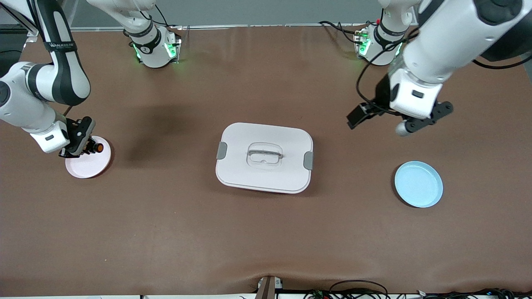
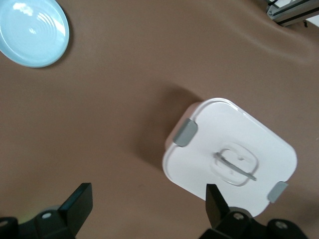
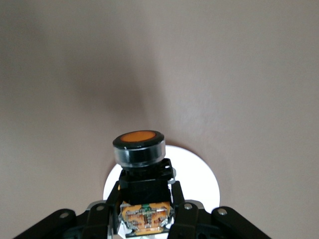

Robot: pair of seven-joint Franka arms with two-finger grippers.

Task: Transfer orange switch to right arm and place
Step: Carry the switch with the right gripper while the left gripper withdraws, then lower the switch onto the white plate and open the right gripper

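The orange switch (image 1: 97,147) is a tiny black push-button with a round orange face, and my right gripper (image 1: 89,148) is shut on it. It hangs low over the pale pink plate (image 1: 88,167) at the right arm's end of the table. In the right wrist view the switch (image 3: 139,149) stands between the fingers of the right gripper (image 3: 147,201), its orange face pointing away from the hand, with the plate (image 3: 202,180) below. My left gripper (image 1: 392,121) hangs open and empty in the air over bare table at the left arm's end; the left wrist view shows it (image 2: 148,199) the same way.
A white lidded box (image 1: 264,157) with grey clips lies in the middle of the table, also visible as the box (image 2: 232,154) in the left wrist view. A light blue plate (image 1: 418,184) sits near the left arm's end, nearer the front camera than the left gripper.
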